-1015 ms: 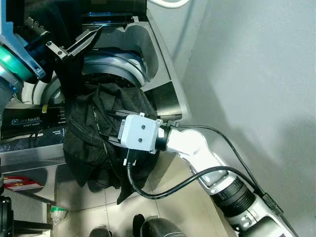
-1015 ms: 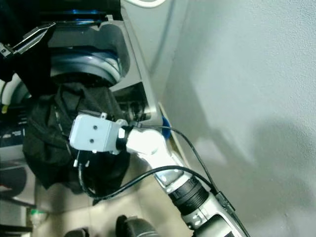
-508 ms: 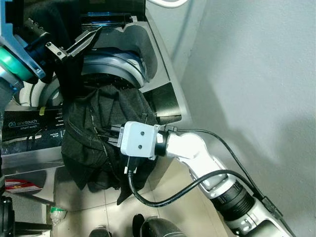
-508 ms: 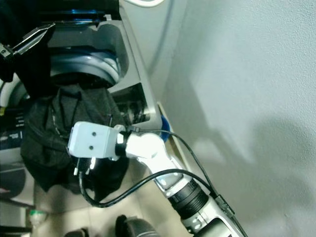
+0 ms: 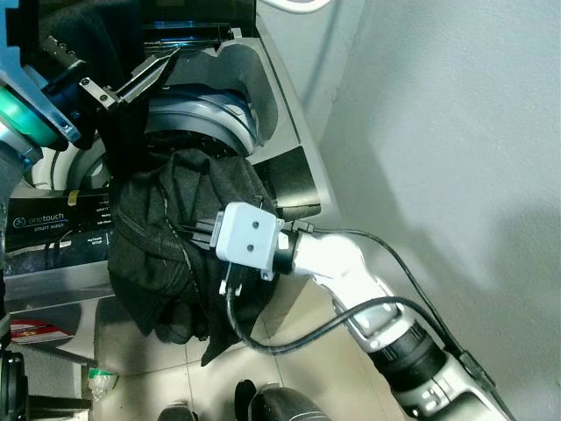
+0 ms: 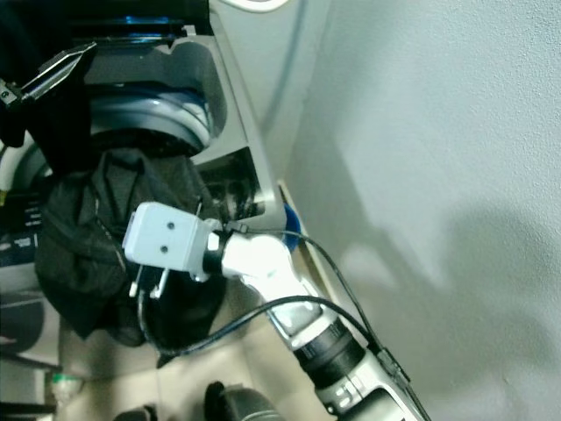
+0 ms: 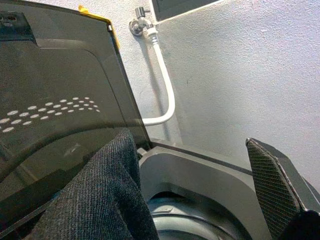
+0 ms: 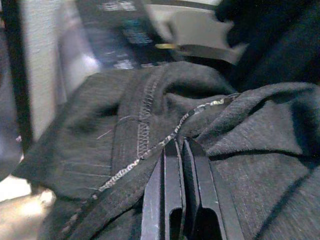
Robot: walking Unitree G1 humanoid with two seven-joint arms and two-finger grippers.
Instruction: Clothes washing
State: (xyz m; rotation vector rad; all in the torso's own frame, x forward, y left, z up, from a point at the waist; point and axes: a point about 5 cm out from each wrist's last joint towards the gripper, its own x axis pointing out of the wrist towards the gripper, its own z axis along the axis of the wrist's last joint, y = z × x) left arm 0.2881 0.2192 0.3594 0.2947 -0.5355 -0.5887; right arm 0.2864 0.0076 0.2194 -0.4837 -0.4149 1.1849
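A dark grey garment [image 5: 158,254] hangs bunched over the front edge of the top-loading washing machine [image 5: 273,105], reaching down toward the floor. My right gripper [image 5: 200,233] is pushed into it from the right. In the right wrist view its fingers [image 8: 172,165] lie shut together on a fold by the garment's stitched seam [image 8: 142,130]. My left gripper [image 5: 112,74] is held above the drum opening [image 5: 206,123], open, with a strip of dark cloth [image 7: 100,200] draped over one finger and hanging down. Its other finger [image 7: 272,185] stands bare.
The dark raised lid [image 7: 50,100] stands behind the drum, with a white hose [image 7: 167,95] on the wall. The control panel [image 5: 53,224] faces me at the left. A grey wall [image 5: 456,132] closes in on the right. A green-capped bottle [image 5: 101,379] lies on the tiled floor.
My right gripper dipped slightly and came back up, still in the garment, which has bunched a little further left. The left gripper has stayed put.
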